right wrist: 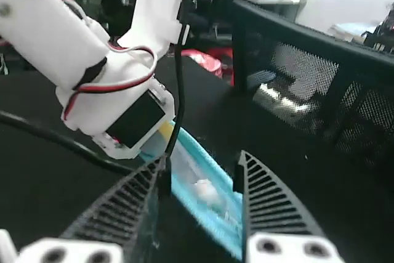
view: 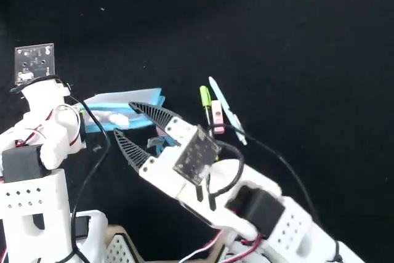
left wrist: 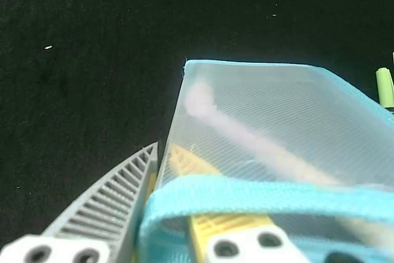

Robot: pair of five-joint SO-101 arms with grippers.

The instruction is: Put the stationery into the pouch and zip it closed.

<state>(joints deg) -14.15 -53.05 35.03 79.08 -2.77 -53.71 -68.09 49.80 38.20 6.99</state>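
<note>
The translucent pouch (view: pixel 126 101) with blue trim lies left of the table's middle. My left gripper (view: pixel 91 117) is shut on its near edge. In the left wrist view the yellow finger (left wrist: pixel 200 229) sits inside the pouch (left wrist: pixel 271 121) and the grey finger (left wrist: pixel 114 204) outside. A pale pink-white item (left wrist: pixel 240 137) lies inside. My right gripper (view: pixel 123 119) stands open just beside the pouch's opening, and its black fingers (right wrist: pixel 265 204) straddle the blue rim (right wrist: pixel 206 192). A green highlighter (view: pixel 205 98), a pink item (view: pixel 217 115) and a light blue pen (view: pixel 226 110) lie on the mat to the right.
The table is covered by a black mat (view: pixel 295 60). A small grey square board (view: pixel 34 62) sits at the far left, mounted on the left arm (view: pixel 43 133). The right arm's cable (view: pixel 289 170) trails across the mat near the loose stationery.
</note>
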